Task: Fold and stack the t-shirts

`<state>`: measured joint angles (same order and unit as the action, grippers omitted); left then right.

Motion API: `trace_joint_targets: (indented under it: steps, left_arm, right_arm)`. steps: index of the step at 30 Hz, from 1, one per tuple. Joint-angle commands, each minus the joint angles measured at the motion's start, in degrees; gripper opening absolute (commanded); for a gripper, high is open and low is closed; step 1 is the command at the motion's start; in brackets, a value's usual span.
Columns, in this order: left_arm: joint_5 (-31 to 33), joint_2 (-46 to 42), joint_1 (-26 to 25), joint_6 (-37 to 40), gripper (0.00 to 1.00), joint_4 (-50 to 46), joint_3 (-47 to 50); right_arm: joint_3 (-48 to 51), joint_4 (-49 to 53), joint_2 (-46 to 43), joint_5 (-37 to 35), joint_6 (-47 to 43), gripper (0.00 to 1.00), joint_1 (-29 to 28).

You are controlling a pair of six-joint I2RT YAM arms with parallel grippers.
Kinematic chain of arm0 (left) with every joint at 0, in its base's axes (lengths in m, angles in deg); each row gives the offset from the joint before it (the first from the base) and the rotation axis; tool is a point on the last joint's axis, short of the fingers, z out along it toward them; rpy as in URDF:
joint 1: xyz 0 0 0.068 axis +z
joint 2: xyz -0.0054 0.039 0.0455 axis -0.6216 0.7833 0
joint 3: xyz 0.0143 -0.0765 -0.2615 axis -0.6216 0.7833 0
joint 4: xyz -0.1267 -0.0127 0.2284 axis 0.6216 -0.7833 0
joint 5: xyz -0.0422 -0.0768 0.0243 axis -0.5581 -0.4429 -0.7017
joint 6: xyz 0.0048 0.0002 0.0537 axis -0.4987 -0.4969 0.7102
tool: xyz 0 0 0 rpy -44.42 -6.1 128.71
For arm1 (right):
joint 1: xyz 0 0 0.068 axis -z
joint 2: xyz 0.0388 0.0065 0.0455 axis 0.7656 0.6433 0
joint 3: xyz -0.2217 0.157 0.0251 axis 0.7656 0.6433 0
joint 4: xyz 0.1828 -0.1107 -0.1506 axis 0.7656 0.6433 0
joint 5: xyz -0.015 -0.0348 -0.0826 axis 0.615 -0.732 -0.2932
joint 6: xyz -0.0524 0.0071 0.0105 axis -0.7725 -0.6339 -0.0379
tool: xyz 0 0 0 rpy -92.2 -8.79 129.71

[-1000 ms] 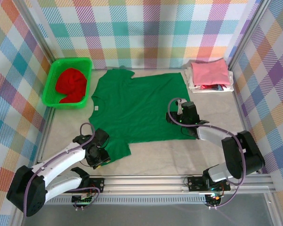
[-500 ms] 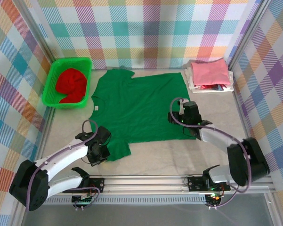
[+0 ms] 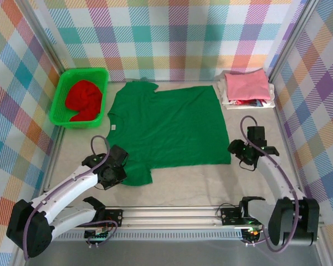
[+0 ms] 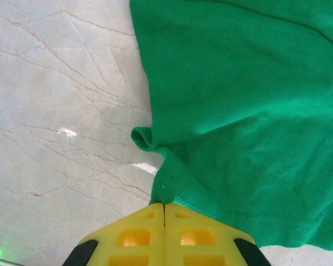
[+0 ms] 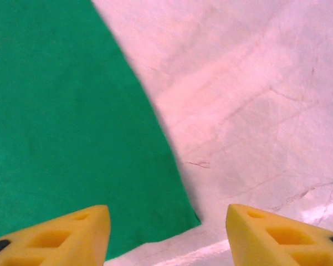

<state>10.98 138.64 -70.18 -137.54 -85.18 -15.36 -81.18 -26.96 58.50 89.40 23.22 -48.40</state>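
The dark green t-shirt point(image 3: 165, 124) lies spread flat in the middle of the table, collar to the left. My left gripper point(image 3: 117, 173) is shut on the edge of its near sleeve point(image 4: 172, 183), and the cloth puckers just ahead of the yellow fingers point(image 4: 133, 235). My right gripper point(image 3: 239, 153) stands open just off the shirt's near right corner point(image 5: 180, 219), with nothing between its fingers point(image 5: 72, 235). A red t-shirt point(image 3: 83, 98) is bunched in the green basket. A pink t-shirt point(image 3: 246, 85) tops a folded stack at the back right, over white and multicoloured cloth.
The bright green plastic basket point(image 3: 62, 105) stands at the back left. Checked walls close in the table on three sides. A metal rail point(image 3: 210, 211) runs along the near edge. Bare marble table point(image 3: 199, 183) lies in front of the shirt.
My right gripper has come off the shirt's right edge and swung right, clear of the cloth. My left gripper has shifted slightly up onto the near sleeve.
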Motion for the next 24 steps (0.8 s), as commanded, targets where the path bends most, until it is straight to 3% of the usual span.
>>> trace_joint_targets:
  steps: [1, 13, 24]
  left_arm:
    - [2.2, -0.4, 0.5, 0.1, 0.0, 2.0, 0.8]
    - [2.1, -2.9, 0.7, -1.6, 0.0, 4.5, 3.6]
    - [2.9, -2.5, 0.8, -1.3, 0.0, 5.7, 3.1]
  right_arm:
    - [-0.6, 2.5, 5.8, 8.3, -0.2, 0.53, 1.7]
    - [2.3, -6.0, 14.6, 13.8, 0.8, 0.45, 1.7]
    - [3.0, -8.3, 15.3, 15.7, 2.6, 0.26, 1.2]
